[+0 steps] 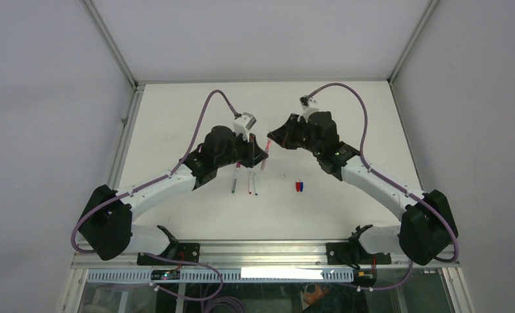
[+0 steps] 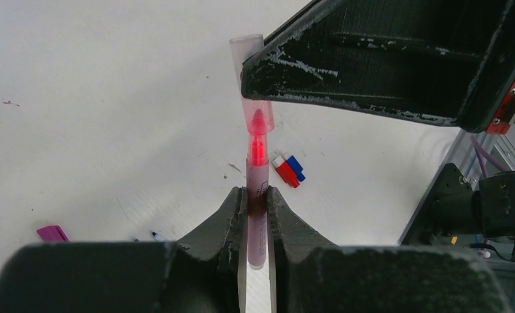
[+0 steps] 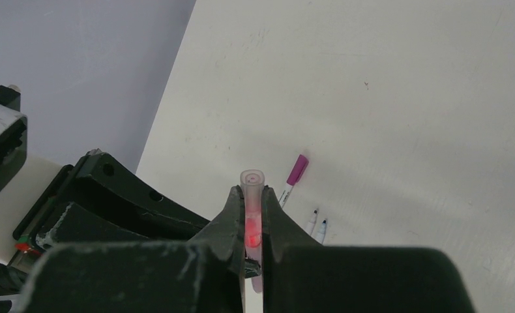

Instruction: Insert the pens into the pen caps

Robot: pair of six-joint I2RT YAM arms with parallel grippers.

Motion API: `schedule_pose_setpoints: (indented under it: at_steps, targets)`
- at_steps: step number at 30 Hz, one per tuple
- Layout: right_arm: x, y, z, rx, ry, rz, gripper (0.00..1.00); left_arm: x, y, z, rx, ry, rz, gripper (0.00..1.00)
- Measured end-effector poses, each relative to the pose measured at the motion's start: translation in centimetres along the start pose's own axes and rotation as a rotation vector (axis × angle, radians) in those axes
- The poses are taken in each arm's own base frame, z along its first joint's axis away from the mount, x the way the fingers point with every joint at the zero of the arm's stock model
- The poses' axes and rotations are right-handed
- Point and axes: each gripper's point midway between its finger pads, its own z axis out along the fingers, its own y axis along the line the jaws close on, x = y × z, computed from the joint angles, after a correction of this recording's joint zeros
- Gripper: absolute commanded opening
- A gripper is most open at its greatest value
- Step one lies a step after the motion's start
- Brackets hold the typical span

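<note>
Plainly in left wrist view, pen [image 2: 257,177] tip sits inside cap [image 2: 258,112]; left gripper [image 2: 257,197] pinches pen, right gripper [image 3: 253,201] cap.

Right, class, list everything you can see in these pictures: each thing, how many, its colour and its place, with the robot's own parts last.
held pen: one, pink barrel with red tip; in the left gripper, tip inside the held cap
held cap: one, translucent pink; in the right gripper, above the table
capped pen: one, magenta cap; lying on the table near the left arm
loose pens: two, pale barrels with dark tips; side by side on the table
red cap: one, red; on the table beside the blue cap
blue cap: one, blue; on the table
table: one, white; under everything
left gripper: one, black; shut on the held pen
right gripper: one, black; shut on the held cap
</note>
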Motion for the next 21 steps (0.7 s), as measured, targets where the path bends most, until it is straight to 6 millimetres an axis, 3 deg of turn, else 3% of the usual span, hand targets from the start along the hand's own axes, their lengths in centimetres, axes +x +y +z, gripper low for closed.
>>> schedule_pose_setpoints:
  at_steps: [21]
  targets:
    - [0.38, 0.09, -0.67, 0.008, -0.018, -0.004, 0.00, -0.28, 0.17, -0.06, 0.031, 0.006, 0.020, 0.00]
